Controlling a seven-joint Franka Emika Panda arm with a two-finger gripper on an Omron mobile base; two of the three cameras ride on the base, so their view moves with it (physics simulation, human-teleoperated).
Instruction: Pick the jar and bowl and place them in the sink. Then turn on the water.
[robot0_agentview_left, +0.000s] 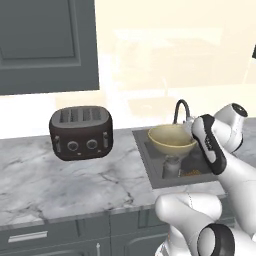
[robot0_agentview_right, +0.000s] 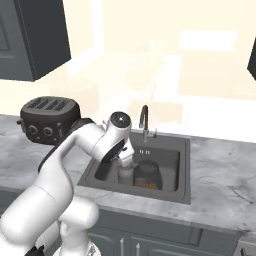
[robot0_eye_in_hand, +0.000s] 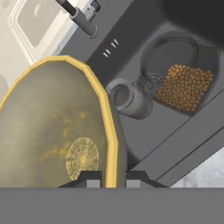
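The gripper (robot0_eye_in_hand: 114, 178) is clamped on the rim of the bowl (robot0_agentview_left: 171, 139), one finger inside the rim and one outside, as the hand view shows at its six o'clock edge. In the left base view the bowl hangs upright above the sink (robot0_agentview_left: 150, 165), clear of the basin floor, with the arm's wrist at its three o'clock side. The hand view shows the speckled olive inside of the bowl (robot0_eye_in_hand: 52, 131) filling the nine o'clock half of the picture.

The jar (robot0_eye_in_hand: 181, 78) stands upright on the sink floor, brown granules pooled at its bottom and a separate grey cup (robot0_eye_in_hand: 129, 98) towards the bowl. In the right base view the jar (robot0_agentview_right: 146, 176) rests in the basin just at three o'clock of the wrist.

The tap (robot0_agentview_right: 144, 120) rises from the back edge of the sink (robot0_agentview_right: 172, 150). A black toaster (robot0_agentview_left: 81, 132) stands on the marble counter (robot0_agentview_left: 60, 185) at nine o'clock of the sink, well apart from it.
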